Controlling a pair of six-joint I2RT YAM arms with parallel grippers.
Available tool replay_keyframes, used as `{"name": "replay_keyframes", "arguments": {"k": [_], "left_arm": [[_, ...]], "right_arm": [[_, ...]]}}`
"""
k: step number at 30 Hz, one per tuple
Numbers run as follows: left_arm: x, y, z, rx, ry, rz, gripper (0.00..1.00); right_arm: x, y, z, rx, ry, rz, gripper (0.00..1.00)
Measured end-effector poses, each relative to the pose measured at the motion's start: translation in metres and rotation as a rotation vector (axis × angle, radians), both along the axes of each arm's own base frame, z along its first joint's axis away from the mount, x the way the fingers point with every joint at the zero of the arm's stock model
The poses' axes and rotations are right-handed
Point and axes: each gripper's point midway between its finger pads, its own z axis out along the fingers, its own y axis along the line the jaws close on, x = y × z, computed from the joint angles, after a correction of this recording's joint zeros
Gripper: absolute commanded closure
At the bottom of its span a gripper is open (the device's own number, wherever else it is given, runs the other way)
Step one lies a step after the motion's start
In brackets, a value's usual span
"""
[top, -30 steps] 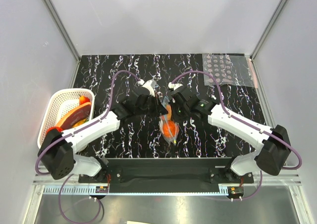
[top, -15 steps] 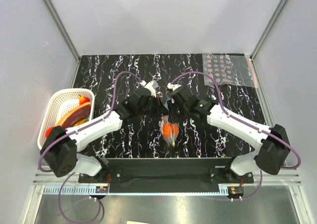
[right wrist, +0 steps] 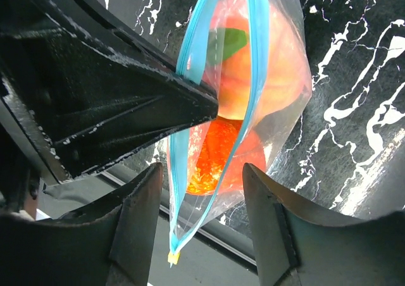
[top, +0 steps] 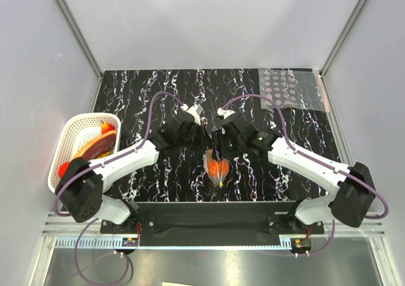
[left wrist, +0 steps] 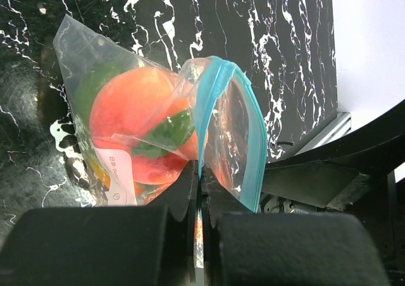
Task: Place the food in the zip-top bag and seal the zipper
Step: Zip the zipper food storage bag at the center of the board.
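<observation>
The zip-top bag (top: 217, 167) hangs above the table's middle with the food inside. Through the plastic I see a peach-pink fruit (left wrist: 130, 99), a green-and-orange one (left wrist: 166, 131) and an orange one (right wrist: 218, 153). My left gripper (left wrist: 202, 172) is shut on the bag at its light blue zipper (left wrist: 220, 102). My right gripper (right wrist: 201, 166) stands open with a finger on each side of the bag, neither touching it. The two zipper strips (right wrist: 179, 166) stand apart between those fingers and meet at a small yellow tab (right wrist: 171, 257). In the top view the left gripper (top: 201, 129) and right gripper (top: 218, 143) face each other over the bag.
A white basket (top: 68, 137) with other toy food stands at the table's left edge. A clear sheet printed with grey dots (top: 292, 90) lies at the back right. The table's front edge and metal rail (right wrist: 253, 248) run just below the bag.
My right gripper has opened and let go of the bag. The bag now hangs from the left gripper alone, and both wrists have shifted slightly.
</observation>
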Motion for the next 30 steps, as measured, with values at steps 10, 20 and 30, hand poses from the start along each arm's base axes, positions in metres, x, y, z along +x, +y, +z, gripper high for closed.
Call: {"name": "replay_keyframes", "arguments": {"k": [10,20,30], "left_arm": [[0.005,-0.006,0.006,-0.023,0.014,0.009,1.00],[0.006,-0.011,0.008,-0.064,0.078,0.073,0.92],[0.009,-0.008,0.004,-0.034,0.066,0.095,0.36]], "right_arm": [[0.002,0.001,-0.002,-0.002,-0.003,-0.003,0.49],[0.002,0.002,-0.017,-0.077,-0.020,-0.013,0.58],[0.005,-0.007,-0.025,-0.140,-0.038,-0.055,0.98]]}}
